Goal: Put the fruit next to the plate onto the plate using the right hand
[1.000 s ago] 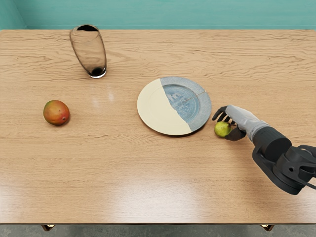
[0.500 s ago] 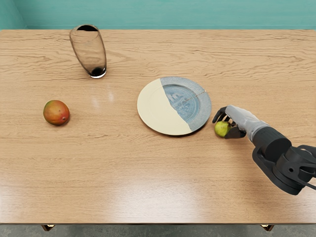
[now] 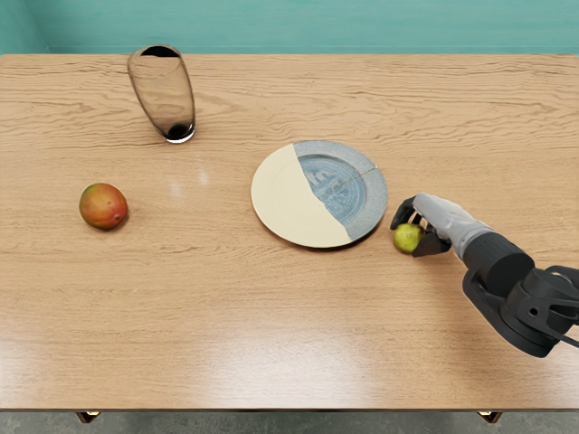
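A small yellow-green fruit [image 3: 406,237] lies on the table just off the right rim of a round plate [image 3: 318,193] that is half cream, half blue. My right hand [image 3: 418,229] comes in from the lower right and its dark fingers are curled around the fruit, which still looks to rest on the wood. The plate carries nothing. No left arm shows.
A red-orange mango [image 3: 103,205] sits far to the left on the table. A tall dark glass vase [image 3: 164,92] stands at the back left. The wooden table's front edge runs along the bottom of the view.
The right hand's fingers have tightened around the small fruit; the fruit and arm have barely shifted. Plate, mango and vase are unmoved.
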